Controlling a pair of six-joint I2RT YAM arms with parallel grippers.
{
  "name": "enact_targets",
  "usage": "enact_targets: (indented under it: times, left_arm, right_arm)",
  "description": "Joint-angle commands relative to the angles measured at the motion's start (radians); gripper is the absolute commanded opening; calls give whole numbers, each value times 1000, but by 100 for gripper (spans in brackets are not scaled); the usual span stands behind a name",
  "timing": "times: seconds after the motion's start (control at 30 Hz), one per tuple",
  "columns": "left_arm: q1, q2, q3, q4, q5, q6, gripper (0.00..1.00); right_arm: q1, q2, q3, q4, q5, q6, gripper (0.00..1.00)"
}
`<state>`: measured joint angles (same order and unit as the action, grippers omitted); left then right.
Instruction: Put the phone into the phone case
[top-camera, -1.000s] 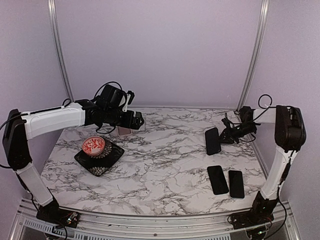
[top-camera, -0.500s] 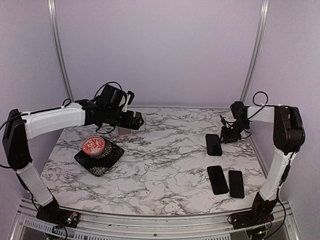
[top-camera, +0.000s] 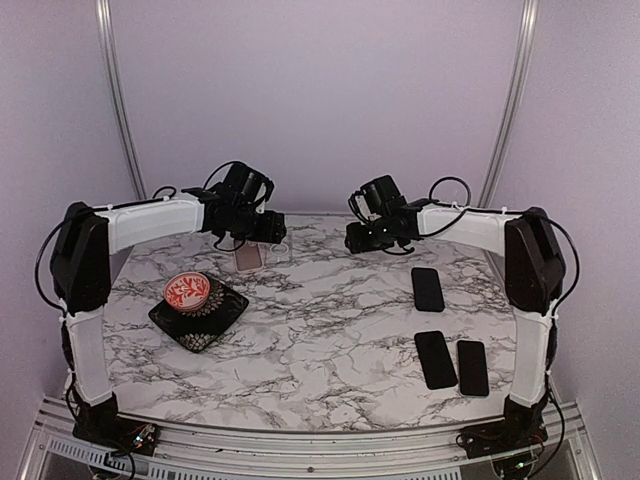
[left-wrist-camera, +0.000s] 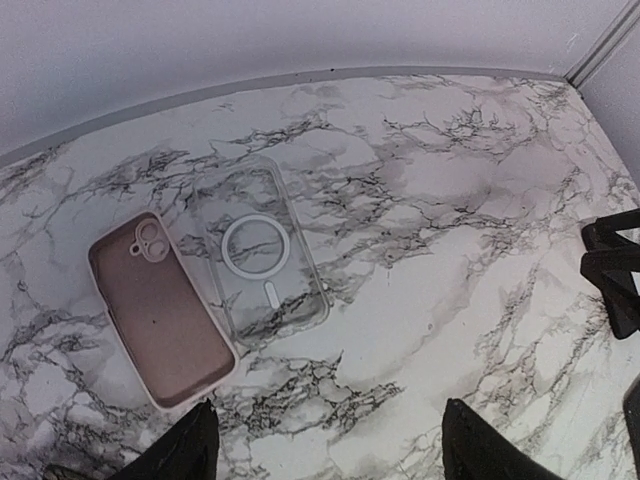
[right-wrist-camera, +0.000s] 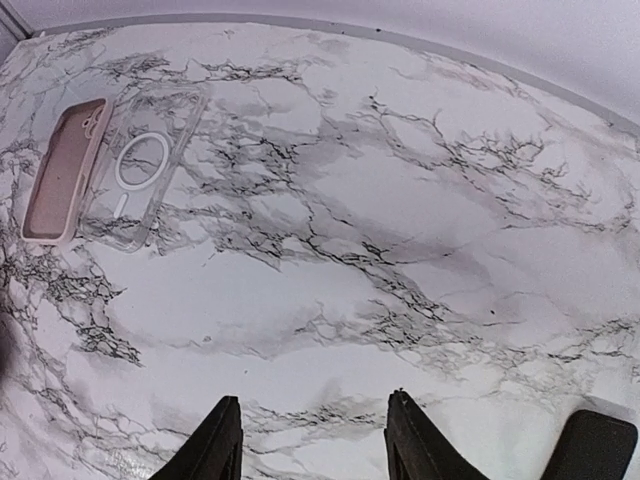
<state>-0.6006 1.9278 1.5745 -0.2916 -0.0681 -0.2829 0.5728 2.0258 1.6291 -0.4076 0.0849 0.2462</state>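
A pink phone case (left-wrist-camera: 160, 310) lies open side up on the marble at the back left, with a clear phone case (left-wrist-camera: 262, 255) touching its right side. Both cases also show in the right wrist view, pink phone case (right-wrist-camera: 62, 170) and clear phone case (right-wrist-camera: 140, 180). Three black phones (top-camera: 427, 288) (top-camera: 436, 359) (top-camera: 472, 367) lie flat on the right. My left gripper (left-wrist-camera: 328, 425) hovers open just near of the cases, holding nothing. My right gripper (right-wrist-camera: 314, 410) is open and empty over the back middle (top-camera: 358, 238), well right of the cases.
A black square plate (top-camera: 226, 316) carrying a red patterned bowl (top-camera: 187, 291) sits at the left. The back wall and two metal posts (top-camera: 118, 100) close in the far side. The two grippers face each other across the back of the table.
My right gripper let go of the phone, which now lies flat at the right, opened, and swung left to the back middle. The left gripper's jaws narrowed slightly and it shifted toward the back.
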Motion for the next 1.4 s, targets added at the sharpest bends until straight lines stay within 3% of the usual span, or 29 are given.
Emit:
enact_targets:
  times: [0.0, 0.07, 0.13, 0.23, 0.4, 0.53, 0.73, 0.83, 1.0, 1.2, 1.37]
  left_arm:
    - [-5, 248, 283, -133, -65, 140, 73]
    - [-4, 408, 521, -340, -70, 215, 79]
    - [-4, 529, 717, -445, -63, 235, 86]
    - [-4, 608, 793, -422, -18, 186, 89]
    - [-7, 694, 794, -407, -48, 83, 72]
    - [-14, 678, 710, -405, -72, 96, 54]
    - [-24, 615, 587, -406, 2, 101, 2]
    - [-28, 554, 456, -372, 136, 89, 0]
    - [-71, 385, 168, -251, 154, 47, 0]
    - [-205, 104, -217, -32, 241, -70, 0]
    - [-331, 17, -411, 10, 250, -76, 0]
  right_arm:
    - [-10, 53, 42, 106, -17, 95, 48]
    - [-9, 43, 25, 89, -20, 86, 47]
    - [-8, 21, -17, 84, -6, 70, 47]
    - [-8, -7, -75, 55, 28, 60, 47]
    - [-7, -65, -164, 59, 25, 73, 47]
    - [-7, -95, -210, 74, 18, 78, 47]
    - [-6, -104, -200, 54, 2, 82, 47]
    - [-6, -131, -207, 44, 15, 82, 47]
    - [1, -210, -276, 54, 7, 95, 47]
    - [78, -291, -398, 85, 29, 148, 48]
    - [190, -327, -497, 80, 77, 210, 48]
